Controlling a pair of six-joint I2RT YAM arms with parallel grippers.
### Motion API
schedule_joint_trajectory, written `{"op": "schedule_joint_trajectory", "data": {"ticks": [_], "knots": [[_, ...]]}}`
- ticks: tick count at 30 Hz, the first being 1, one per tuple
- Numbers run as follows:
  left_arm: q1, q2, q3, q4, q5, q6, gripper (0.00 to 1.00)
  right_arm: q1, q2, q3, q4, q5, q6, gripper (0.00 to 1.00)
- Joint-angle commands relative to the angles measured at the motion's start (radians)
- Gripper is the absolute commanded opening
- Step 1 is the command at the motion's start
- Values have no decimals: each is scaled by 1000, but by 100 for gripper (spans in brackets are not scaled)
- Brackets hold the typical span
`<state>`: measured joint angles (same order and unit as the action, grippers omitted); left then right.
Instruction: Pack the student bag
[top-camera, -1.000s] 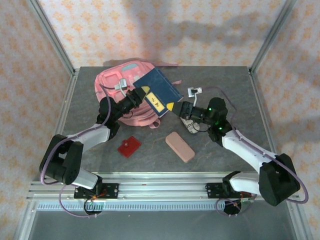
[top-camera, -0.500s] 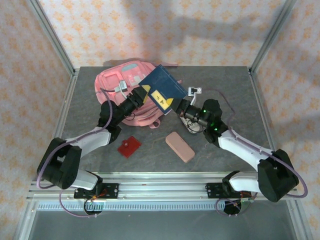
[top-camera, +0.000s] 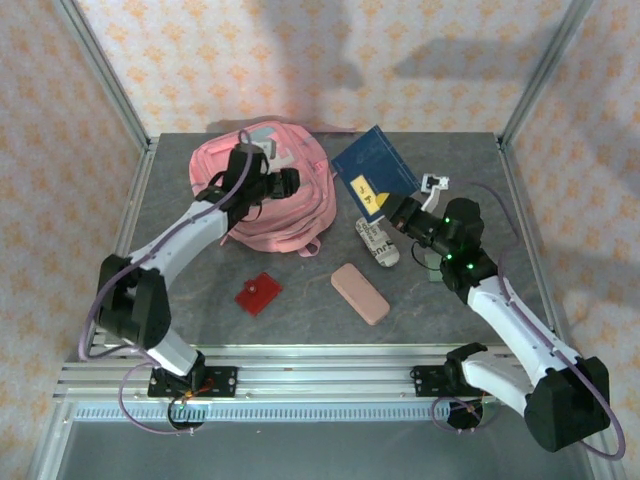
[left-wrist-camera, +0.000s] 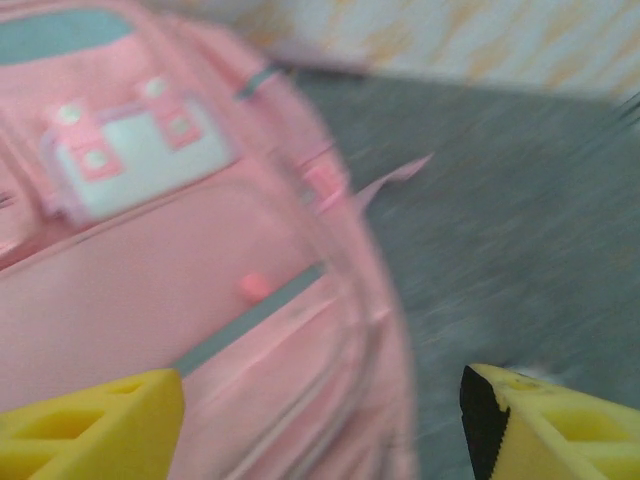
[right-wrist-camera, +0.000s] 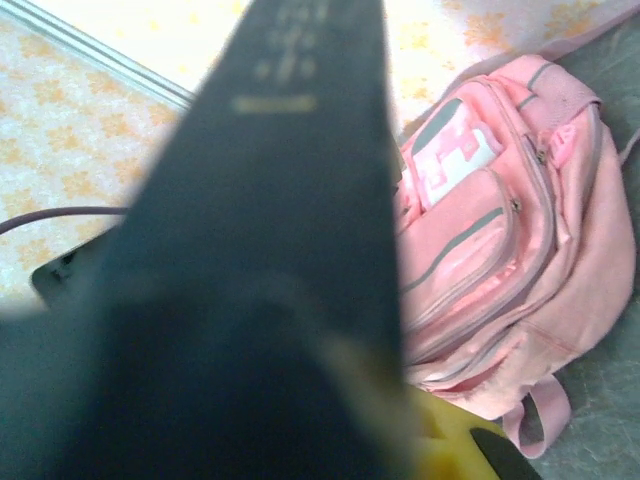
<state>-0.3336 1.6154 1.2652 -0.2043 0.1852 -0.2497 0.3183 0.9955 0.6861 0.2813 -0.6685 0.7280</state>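
I'm gripping the blue book (top-camera: 375, 170) in my right end effector (top-camera: 395, 208) beside the backpack (top-camera: 300, 215), left end effector (top-camera: 283, 183) hovering open over it; pencil case (top-camera: 359, 293) and red card (top-camera: 258, 293) are lying unpacked.

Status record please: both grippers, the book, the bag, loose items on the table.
left gripper: open, over the student bag, holding nothing
right gripper: shut on the blue book
blue book: held up right of the bag, outside it
student bag: lying on the table
loose items: pink pencil case, red flat item, white patterned item
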Motion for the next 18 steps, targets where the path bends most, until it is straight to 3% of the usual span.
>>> {"op": "schedule_joint_trajectory", "data": {"ticks": [1,6,12,18], "knots": [[-27,83,78,-265,-145,234,75,-7,-16,-2,-1,-2,-38,0],[-75,207,163,-338,-309,333,76,-9,4,-2,-10,5,-44,0],[-85,266,151,-274,-386,348,75,-10,24,0,13,-14,-30,0],[-85,287,126,-182,-448,358,67,-11,27,1,18,-22,-27,0]]}}
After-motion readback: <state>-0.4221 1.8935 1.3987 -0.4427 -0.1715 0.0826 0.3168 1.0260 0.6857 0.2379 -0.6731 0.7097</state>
